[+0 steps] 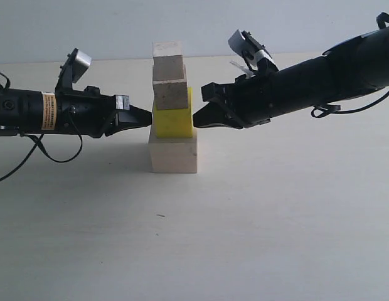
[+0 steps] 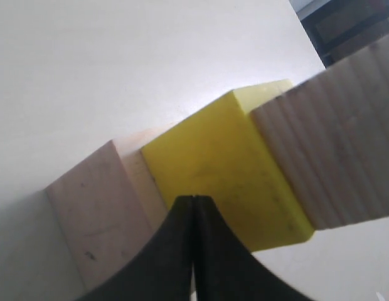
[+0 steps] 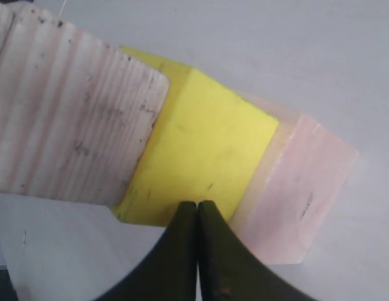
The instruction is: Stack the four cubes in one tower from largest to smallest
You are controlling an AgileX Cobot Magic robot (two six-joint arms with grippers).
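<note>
Mid-worktop (image 1: 276, 219), exterior view alone shows full tower (image 1: 172, 108), pale cube (image 1: 173, 155), yellow cube (image 1: 175, 123), two small cubes (image 1: 170, 94) atop; wrist views show left claw (image 2: 193, 202), right claw (image 3: 197, 207) each closed, tips flanking yellow cube

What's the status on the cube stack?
Left gripper and right gripper shut, flanking yellow cube. Tower four high, small cubes skewed. No obstruction seen.
</note>
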